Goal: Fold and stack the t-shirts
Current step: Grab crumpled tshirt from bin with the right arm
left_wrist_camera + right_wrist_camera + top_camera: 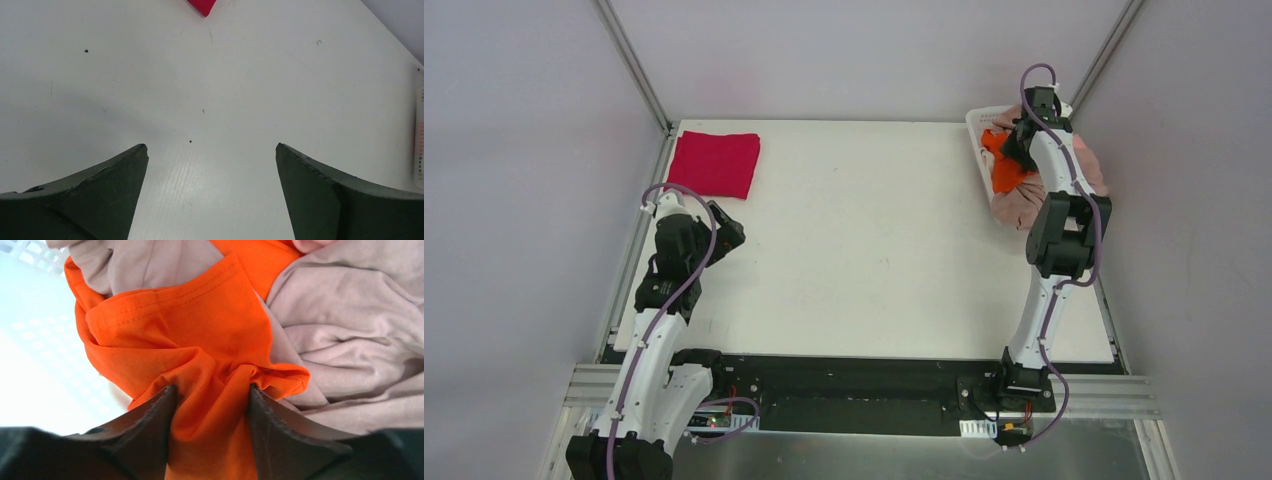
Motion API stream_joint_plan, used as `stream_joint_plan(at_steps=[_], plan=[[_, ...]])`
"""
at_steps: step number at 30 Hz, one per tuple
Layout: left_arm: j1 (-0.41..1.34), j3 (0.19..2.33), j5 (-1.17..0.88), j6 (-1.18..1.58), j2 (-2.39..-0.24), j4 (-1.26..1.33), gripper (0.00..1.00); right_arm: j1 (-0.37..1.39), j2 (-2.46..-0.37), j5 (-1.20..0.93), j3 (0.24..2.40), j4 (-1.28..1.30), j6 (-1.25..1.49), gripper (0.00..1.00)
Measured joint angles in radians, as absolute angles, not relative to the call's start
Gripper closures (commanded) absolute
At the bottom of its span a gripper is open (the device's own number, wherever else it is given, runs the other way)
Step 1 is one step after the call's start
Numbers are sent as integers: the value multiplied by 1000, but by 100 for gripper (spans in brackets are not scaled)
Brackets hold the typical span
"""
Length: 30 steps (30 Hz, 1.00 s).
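A crimson t-shirt [715,163] lies folded at the table's far left corner; its tip shows in the left wrist view [202,6]. My left gripper [729,232] is open and empty above bare table [211,146], just on the near side of that shirt. A bright orange t-shirt [1002,172] and a dusty-pink one [1024,205] lie crumpled in the basket at the far right. My right gripper [1016,150] is down in that pile, and in the right wrist view [212,388] its jaws pinch a bunched fold of the orange t-shirt [175,330]. The pink cloth [345,325] lies beside it.
The white lattice basket [977,120] stands at the table's far right edge, its wall showing in the right wrist view [30,252] and at the edge of the left wrist view [419,140]. Grey enclosure walls close in the table's sides and back.
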<state>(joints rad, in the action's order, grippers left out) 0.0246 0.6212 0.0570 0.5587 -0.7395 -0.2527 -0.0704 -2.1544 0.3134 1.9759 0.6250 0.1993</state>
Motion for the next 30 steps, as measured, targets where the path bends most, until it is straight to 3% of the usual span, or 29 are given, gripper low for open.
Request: stream_joint_plan(at_steps=[1, 5, 15, 30], plan=[[25, 621, 61, 559, -741, -253, 0, -70, -2160, 308, 1981, 624, 199, 70], [25, 621, 64, 558, -751, -253, 0, -70, -2163, 293, 1982, 618, 208, 100], [25, 621, 64, 558, -753, -253, 0, -72, -2132, 216, 2022, 612, 238, 100], [25, 620, 62, 558, -704, -253, 0, -65, -1716, -10, 2109, 420, 377, 100]])
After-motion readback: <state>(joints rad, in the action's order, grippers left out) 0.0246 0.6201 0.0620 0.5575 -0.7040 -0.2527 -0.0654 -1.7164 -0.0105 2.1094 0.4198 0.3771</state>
